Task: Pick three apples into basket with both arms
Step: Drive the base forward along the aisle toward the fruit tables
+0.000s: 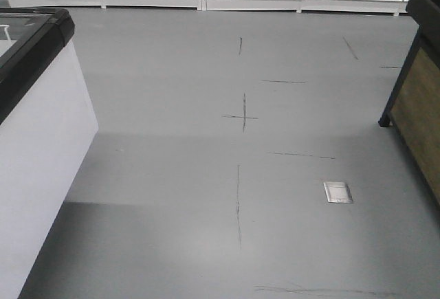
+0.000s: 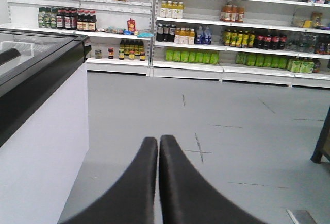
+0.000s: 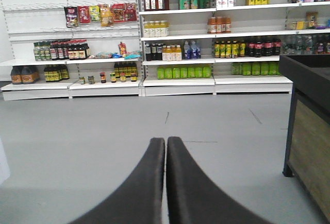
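Left wrist-mounted view: the left gripper (image 2: 158, 139) fills the bottom edge. Its two smooth, matte black fingers (image 2: 135, 183) curve up and meet at the tips, with only a thin seam between them and nothing held. In the right wrist view the right gripper (image 3: 165, 140) looks the same: pressed together, empty, and over bare floor.

Neither the apples nor the basket appears in any of the three views, so their place cannot be told.

Just left of the left gripper stands a chest freezer (image 2: 44, 147) with flat white sides, a thick glossy black rim and a sloping glass lid. What lies under the glass cannot be made out. On the right side is a display bin (image 3: 311, 131) with a black frame and a brown wood-grain panel; its inside is hidden.

Between them lies a smooth grey floor (image 1: 172, 175) with thin dark lines, two of them forming a cross (image 1: 243, 115), and a small square metal plate (image 1: 337, 192) set flush into it.

Farthest off, white metal shelves (image 2: 221, 26) run along the wall. They hold rows of bottles and jars: green bottles (image 2: 191, 56) on the lowest board, dark and yellow ones above, and hanging packets at the top.
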